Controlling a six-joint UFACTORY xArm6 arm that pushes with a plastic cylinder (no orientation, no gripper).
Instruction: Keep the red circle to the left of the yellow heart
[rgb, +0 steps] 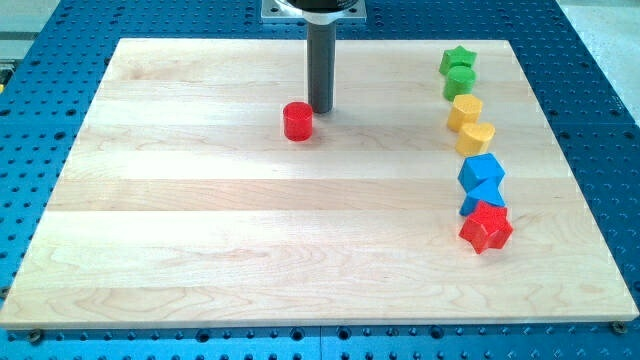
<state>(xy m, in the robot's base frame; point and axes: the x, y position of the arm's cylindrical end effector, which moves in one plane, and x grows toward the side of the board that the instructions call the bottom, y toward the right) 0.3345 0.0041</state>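
Pale wooden surface (200, 250), no legible markings: red circle (297, 121), a short cylinder, just left of my tip (319, 109); yellow heart (476, 137) far right; no claw fitted

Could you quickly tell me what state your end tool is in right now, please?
No pincer: my tip holds nothing, resting just to the view's right of the red circle.
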